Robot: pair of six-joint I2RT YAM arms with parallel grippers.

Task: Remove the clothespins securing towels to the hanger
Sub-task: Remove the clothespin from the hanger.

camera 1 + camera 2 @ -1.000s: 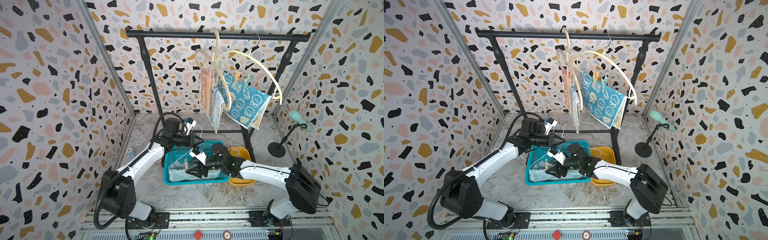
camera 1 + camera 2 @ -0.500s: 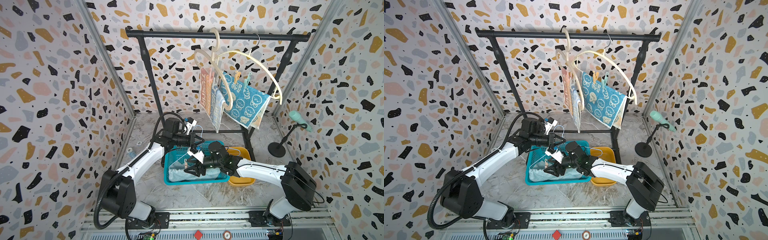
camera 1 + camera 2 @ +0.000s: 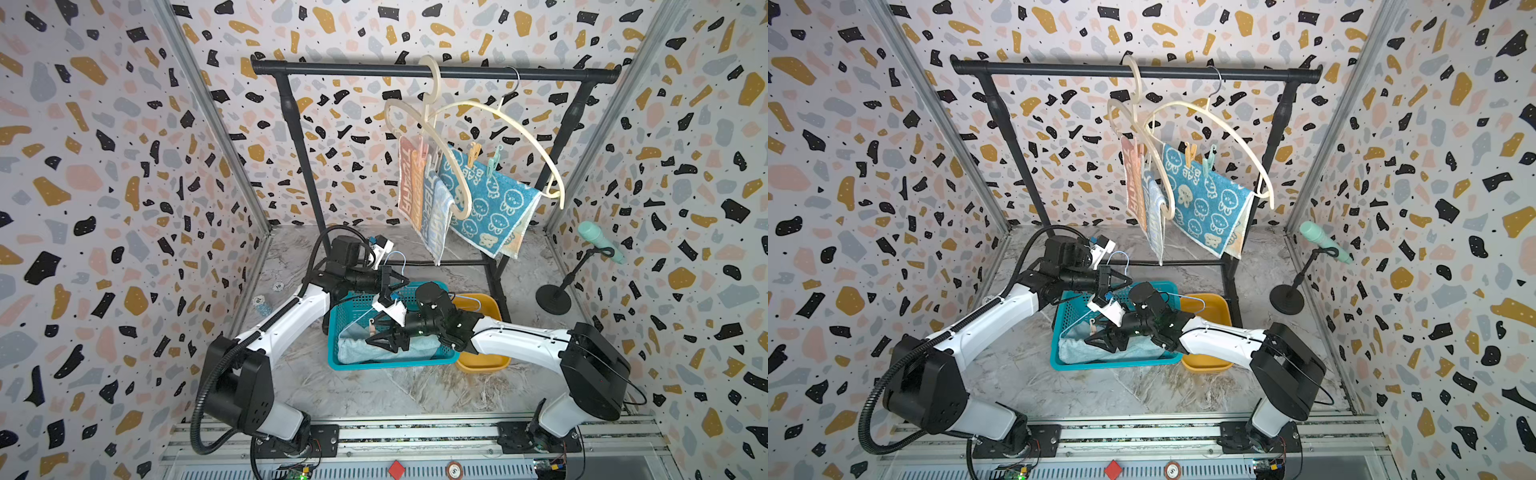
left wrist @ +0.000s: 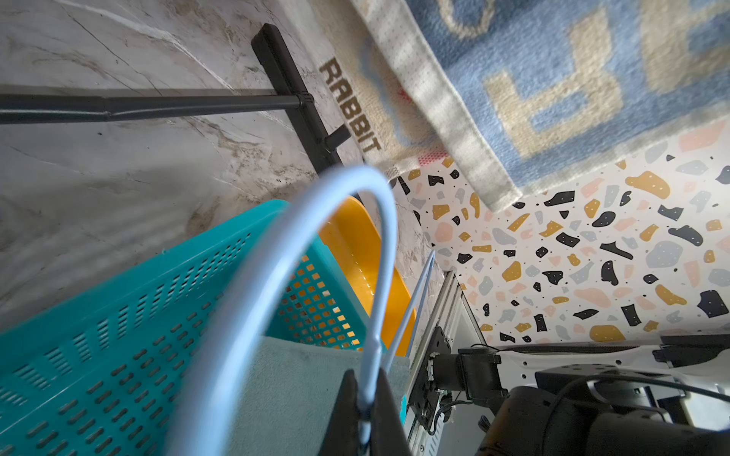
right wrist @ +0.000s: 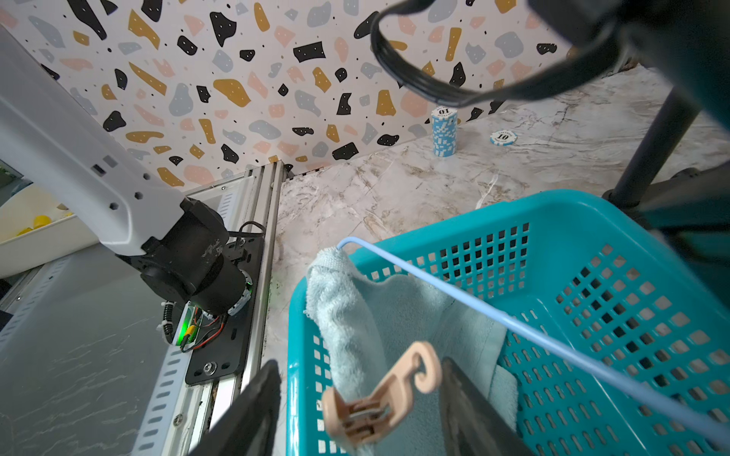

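Over the teal basket [image 3: 390,366], the blue hanger [image 4: 343,181] is pinched by the closed left gripper [image 4: 365,379], its peach clothespin [image 5: 379,398] bracketed by the spread right gripper [image 5: 359,371]; at twelve o'clock the striped towel [image 3: 415,199] and rabbit towel [image 3: 486,203] are left pinned.

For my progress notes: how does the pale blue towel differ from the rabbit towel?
The pale blue towel is plain and lies in the basket; the rabbit towel is patterned teal and hangs from the rack. The blue towel shows one peach clothespin, the rabbit towel two clothespins. Both carry clothespins.

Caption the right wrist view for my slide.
Open right gripper straddles peach clothespin on pale blue towel in teal basket.
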